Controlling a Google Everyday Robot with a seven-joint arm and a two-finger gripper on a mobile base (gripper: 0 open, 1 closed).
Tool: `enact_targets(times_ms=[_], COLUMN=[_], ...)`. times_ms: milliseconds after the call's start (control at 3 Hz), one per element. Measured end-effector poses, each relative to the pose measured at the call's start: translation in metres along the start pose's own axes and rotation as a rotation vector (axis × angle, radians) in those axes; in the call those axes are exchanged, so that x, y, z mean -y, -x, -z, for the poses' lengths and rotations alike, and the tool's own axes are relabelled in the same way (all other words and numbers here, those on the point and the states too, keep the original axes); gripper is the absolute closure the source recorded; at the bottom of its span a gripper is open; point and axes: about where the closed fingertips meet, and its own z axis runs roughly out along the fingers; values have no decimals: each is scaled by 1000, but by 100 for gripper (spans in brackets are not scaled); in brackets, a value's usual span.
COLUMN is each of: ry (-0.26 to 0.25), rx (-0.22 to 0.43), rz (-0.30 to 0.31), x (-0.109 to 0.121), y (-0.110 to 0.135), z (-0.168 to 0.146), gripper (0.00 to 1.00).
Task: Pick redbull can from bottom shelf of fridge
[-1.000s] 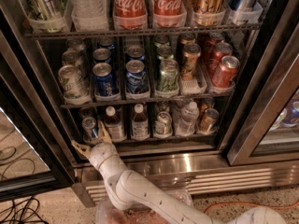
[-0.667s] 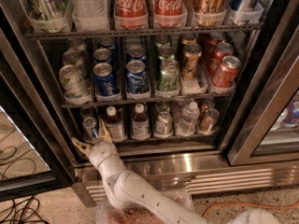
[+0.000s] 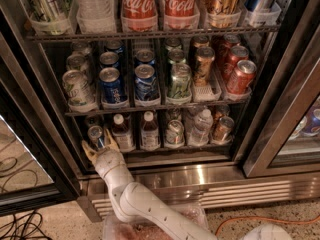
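Observation:
The slim blue-and-silver redbull can (image 3: pixel 95 134) stands at the far left of the bottom shelf (image 3: pixel 165 148) of the fridge (image 3: pixel 200 176). My gripper (image 3: pixel 100 147), on a white arm reaching up from below, is right at the can's base. It is open, with one tan finger (image 3: pixel 88 150) to the can's left and the other to its right. The lower part of the can is hidden behind the gripper.
Right of the can on the bottom shelf stand two brown bottles (image 3: pixel 121 131), a silver can (image 3: pixel 175 132), a clear bottle (image 3: pixel 201 126) and a copper can (image 3: pixel 223 128). The rack above holds wider cans (image 3: pixel 111 85). The open glass door (image 3: pixel 20 154) is at left, a steel frame (image 3: pixel 280 114) at right.
My gripper has moved in slightly towards the redbull can; its fingers now flank the can's base. The can and the other drinks have not moved.

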Motion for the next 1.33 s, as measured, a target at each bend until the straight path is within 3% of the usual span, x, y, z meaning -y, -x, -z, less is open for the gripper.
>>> enact_targets(times_ms=[667, 1000, 1333], ry=[0, 0, 8], rx=[0, 0, -1], rz=[0, 0, 2], x=[0, 0, 0], y=[0, 0, 1], z=[0, 0, 0], gripper=[90, 100, 100])
